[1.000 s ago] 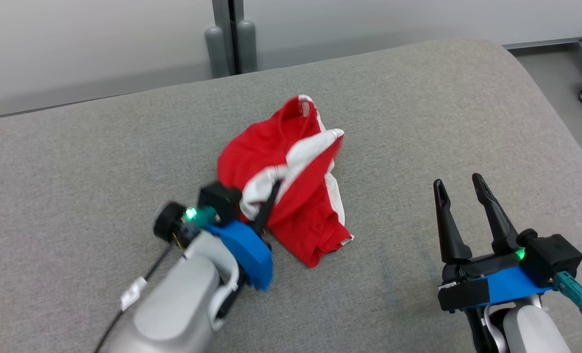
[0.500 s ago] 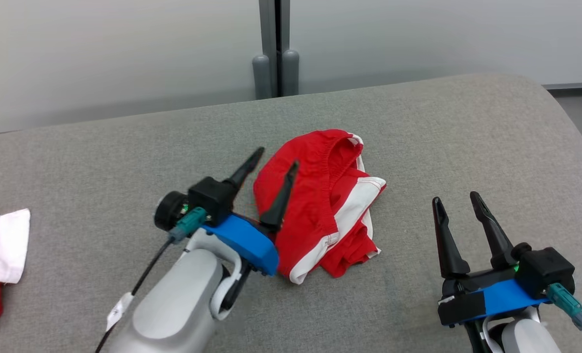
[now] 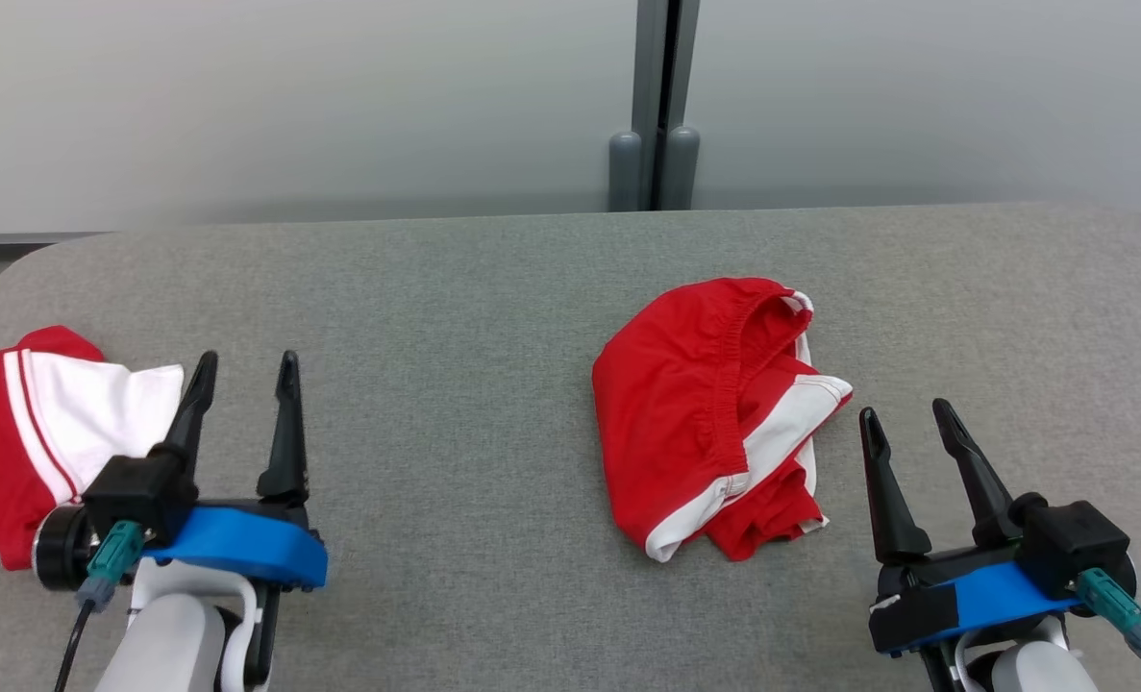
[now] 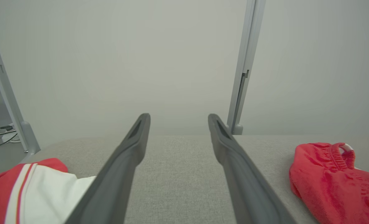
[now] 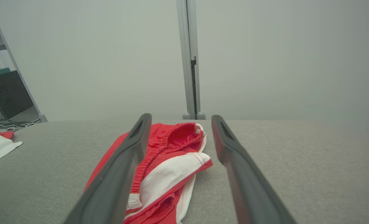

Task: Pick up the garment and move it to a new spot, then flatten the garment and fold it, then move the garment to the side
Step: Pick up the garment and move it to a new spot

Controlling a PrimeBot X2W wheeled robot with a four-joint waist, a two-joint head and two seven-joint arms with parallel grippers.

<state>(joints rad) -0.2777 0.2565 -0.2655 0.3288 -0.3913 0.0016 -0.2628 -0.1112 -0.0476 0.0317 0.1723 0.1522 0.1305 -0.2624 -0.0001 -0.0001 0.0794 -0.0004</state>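
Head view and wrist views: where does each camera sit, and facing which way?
Head view: on the head, looking down at the grey padded surface; shows left pincer and right pincer, open.
Left wrist view: on that wrist, facing the wall along its fingers.
Right wrist view: same, over the red shorts.
All share the shorts.

Left gripper (image 3: 248, 361) off the garment (image 3: 685, 404), jaws now apart, well clear
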